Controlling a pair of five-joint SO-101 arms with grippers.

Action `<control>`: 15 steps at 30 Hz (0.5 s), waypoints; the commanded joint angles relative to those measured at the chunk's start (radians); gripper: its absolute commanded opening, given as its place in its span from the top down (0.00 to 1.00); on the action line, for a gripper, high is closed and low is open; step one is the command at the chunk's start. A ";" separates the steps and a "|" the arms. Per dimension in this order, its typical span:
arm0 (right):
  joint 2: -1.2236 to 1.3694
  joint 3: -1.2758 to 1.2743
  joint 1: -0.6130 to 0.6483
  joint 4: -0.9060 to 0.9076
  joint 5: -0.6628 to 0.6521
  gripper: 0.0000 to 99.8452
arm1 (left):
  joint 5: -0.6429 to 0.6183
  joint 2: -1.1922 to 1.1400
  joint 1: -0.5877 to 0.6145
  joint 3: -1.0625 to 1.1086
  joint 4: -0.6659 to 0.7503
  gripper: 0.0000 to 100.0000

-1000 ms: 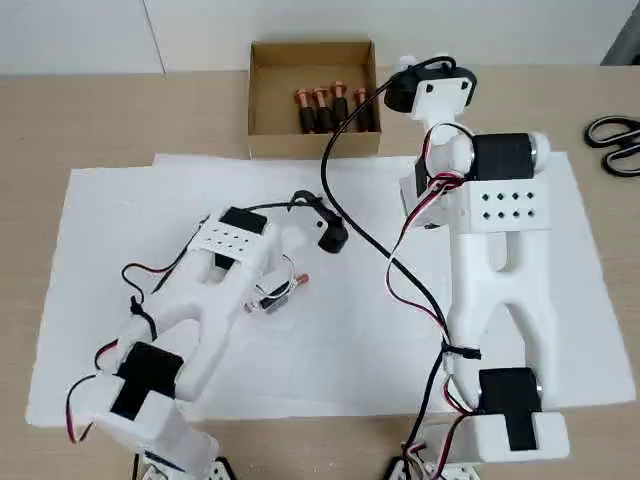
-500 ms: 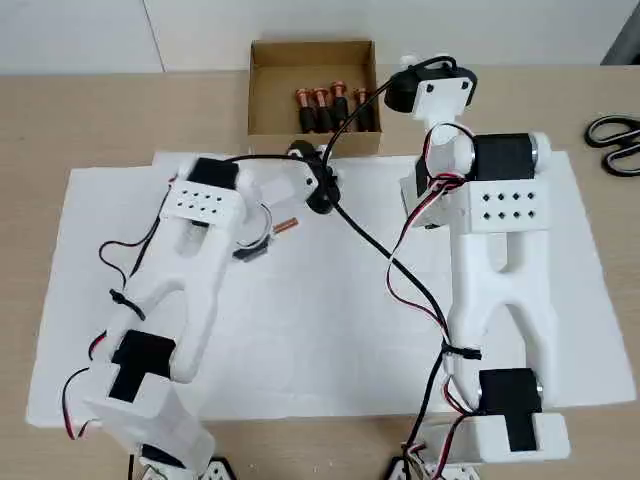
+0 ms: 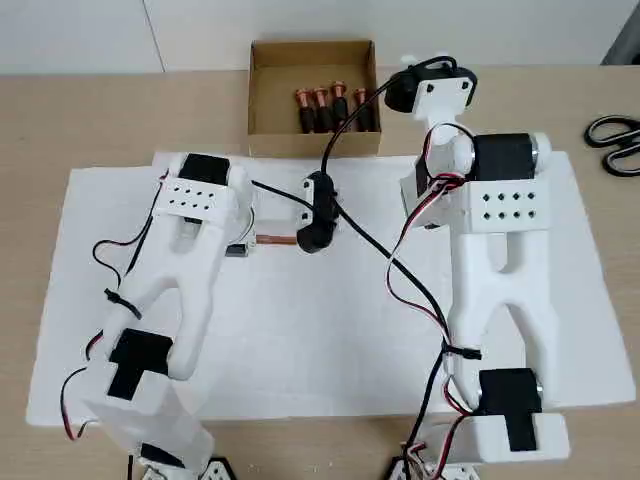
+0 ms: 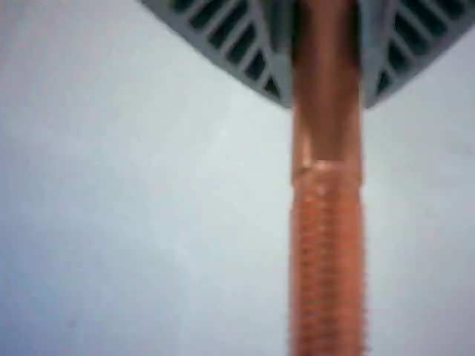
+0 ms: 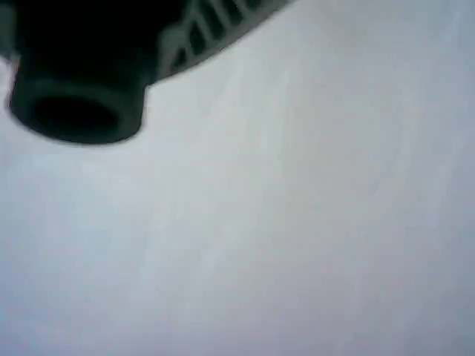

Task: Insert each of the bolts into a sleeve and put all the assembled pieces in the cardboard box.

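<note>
Pale wood counter (image 3: 60, 120) carries a white sheet (image 3: 330, 340), with the cardboard box (image 3: 262, 60) at its far edge and scissors (image 3: 612, 132) off to one side. Four assembled pieces (image 3: 335, 110) already lie side by side in the box.

Over the sheet, just short of the box, the left arm's fingers (image 4: 237, 44) are clamped on the plain shank of a copper bolt (image 4: 326, 222), and its threaded end sticks out free. From above, the bolt (image 3: 274, 240) lies level and points across toward the other arm. The right arm's fingers (image 5: 215, 26) appear closed around a black sleeve (image 5: 78, 96), whose open mouth is clear of the grip.

The step in hand looks like mating this bolt with this sleeve. To do it well, the threaded tip should first be lined up with the sleeve's mouth on one shared axis, since a tilted approach would likely catch the threads on the rim. One arm should probably hold steady while the other feeds in slowly. Both grips need to stay firm, so the push neither slides the bolt back through the fingers nor twists the sleeve askew.
</note>
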State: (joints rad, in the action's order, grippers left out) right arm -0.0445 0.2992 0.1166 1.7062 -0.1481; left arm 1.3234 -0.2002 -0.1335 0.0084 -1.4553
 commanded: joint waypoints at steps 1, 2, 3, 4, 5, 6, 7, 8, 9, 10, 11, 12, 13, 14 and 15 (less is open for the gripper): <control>-0.050 0.003 0.005 -0.004 -0.005 1.00 | 0.183 0.000 -0.009 -0.044 0.052 0.99; -0.050 0.003 0.005 -0.004 -0.005 1.00 | 0.183 -0.011 -0.009 -0.047 0.061 0.99; -0.050 0.003 0.005 -0.002 -0.005 1.00 | 0.183 -0.023 -0.009 -0.050 0.071 0.99; -0.050 0.003 0.005 -0.002 -0.005 1.00 | 0.183 -0.037 -0.009 -0.050 0.083 0.99; -0.050 0.003 0.005 -0.002 -0.005 1.00 | 0.183 -0.049 -0.009 -0.050 0.092 0.99; -0.050 0.003 0.005 -0.002 -0.005 1.00 | 0.183 -0.063 -0.009 -0.050 0.104 0.99; -0.050 0.003 0.005 -0.002 -0.005 1.00 | 0.183 -0.075 -0.009 -0.050 0.121 0.99; -0.050 0.003 0.005 -0.002 -0.005 1.00 | 0.183 -0.087 -0.009 -0.050 0.133 0.99; -0.050 0.003 0.005 -0.002 -0.005 1.00 | 0.183 -0.100 -0.009 -0.050 0.143 0.99; -0.050 0.003 0.005 -0.002 -0.005 1.00 | 0.183 -0.109 -0.009 -0.050 0.150 0.99; -0.050 0.003 0.005 -0.002 -0.005 1.00 | 0.183 -0.118 -0.009 -0.050 0.160 0.99; -0.050 0.003 0.005 -0.002 -0.005 1.00 | 0.183 -0.127 -0.009 -0.050 0.166 0.99; -0.050 0.003 0.005 -0.002 -0.005 1.00 | 0.183 -0.135 -0.009 -0.050 0.166 0.99; -0.050 0.003 0.005 -0.002 -0.005 1.00 | 0.183 -0.143 -0.009 -0.051 0.166 0.99; -0.050 0.003 0.005 -0.002 -0.005 1.00 | 0.183 -0.149 -0.009 -0.054 0.166 0.99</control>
State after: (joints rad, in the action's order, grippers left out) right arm -0.0445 0.2992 0.1166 1.7062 -0.1481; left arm 1.3234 -0.3552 -0.1381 0.0069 -1.3387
